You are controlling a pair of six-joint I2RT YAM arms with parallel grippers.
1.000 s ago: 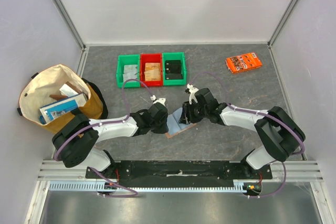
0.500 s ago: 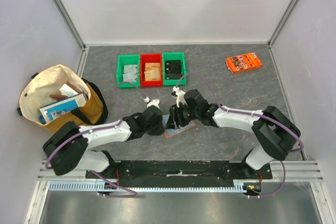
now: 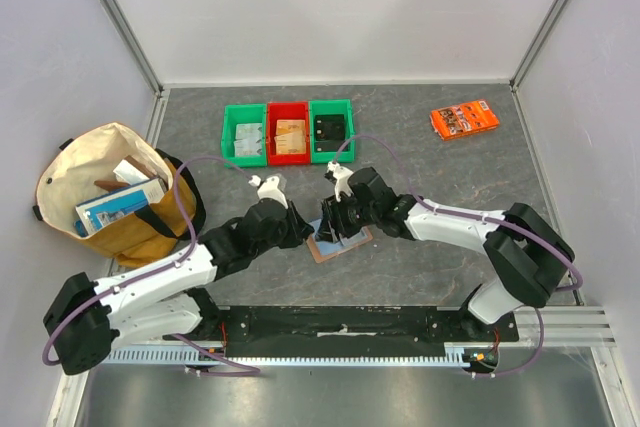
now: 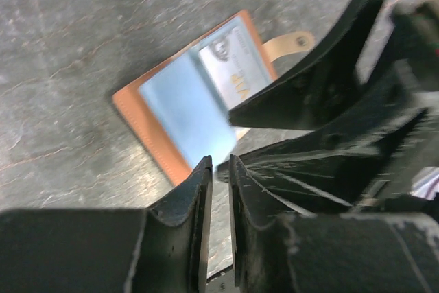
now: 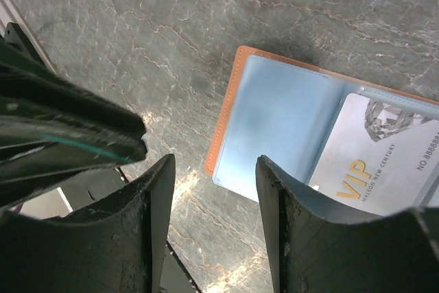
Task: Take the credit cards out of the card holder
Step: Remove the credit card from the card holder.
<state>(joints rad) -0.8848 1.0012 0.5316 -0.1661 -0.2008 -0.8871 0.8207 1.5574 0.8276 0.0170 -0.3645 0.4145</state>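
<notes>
The card holder (image 3: 336,246) lies open and flat on the table between my two grippers, its reddish-brown edge framing light blue panels (image 4: 185,111). A silver credit card (image 5: 384,162) printed "VIP" sits in a clear sleeve of the holder (image 5: 274,118); the same card (image 4: 236,77) shows in the left wrist view beside the little tab (image 4: 291,44). My left gripper (image 4: 219,167) hovers at the holder's near-left edge, jaws parted by a narrow gap with nothing between them. My right gripper (image 5: 214,169) hangs open over the holder's corner, empty.
Three small bins (image 3: 288,132), green, red and green, stand in a row at the back. An orange printed packet (image 3: 465,118) lies at the back right. A tan bag (image 3: 115,197) holding boxes sits at the left wall.
The left arm has drawn back toward the left and its jaws have parted slightly. The right gripper shifted left over the holder, which now lies flat and open.
</notes>
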